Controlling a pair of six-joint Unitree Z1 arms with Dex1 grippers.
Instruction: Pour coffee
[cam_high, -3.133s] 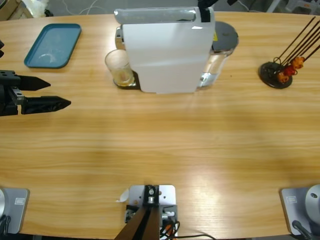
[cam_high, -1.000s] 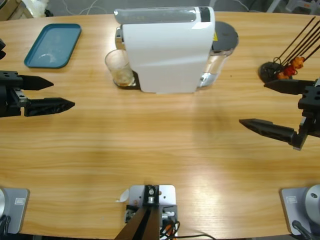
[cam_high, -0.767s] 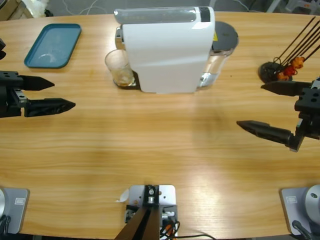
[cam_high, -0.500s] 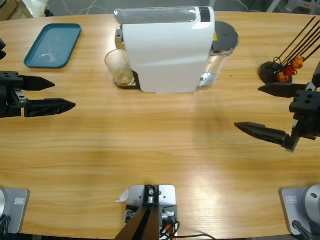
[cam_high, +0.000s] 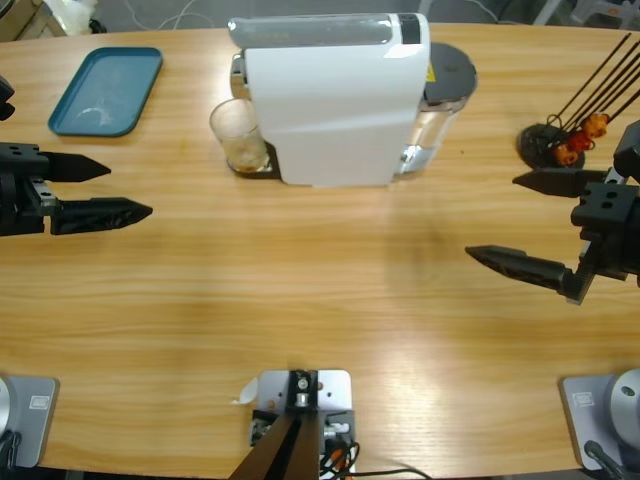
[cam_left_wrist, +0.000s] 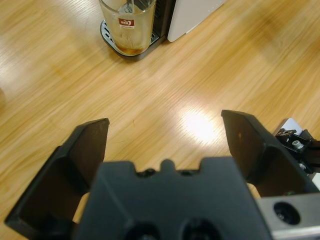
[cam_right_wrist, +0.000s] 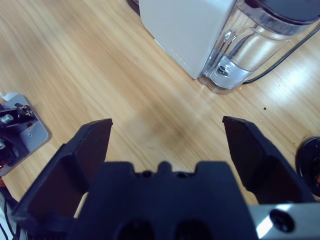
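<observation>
A clear glass tumbler (cam_high: 240, 137) stands on the drip tray of a white coffee machine (cam_high: 335, 100); a shallow layer of amber coffee (cam_left_wrist: 131, 48) lies at its bottom, and the tumbler (cam_left_wrist: 128, 25) fills the top of the left wrist view. My left gripper (cam_high: 125, 188) is open at the table's left edge, well to the left of the glass, holding nothing. My right gripper (cam_high: 492, 218) is open at the right side, empty, pointing toward the machine (cam_right_wrist: 187, 30) and its clear water tank (cam_right_wrist: 255, 47).
A teal tray (cam_high: 107, 90) lies at the back left. A black stand with thin rods and small orange capsules (cam_high: 565, 140) sits at the back right, just behind the right gripper. Bare wood stretches across the table's middle and front.
The right arm has come back from the top of the coffee machine and crept left toward the middle, jaws wide. The left gripper has edged slightly right. The tumbler has not moved.
</observation>
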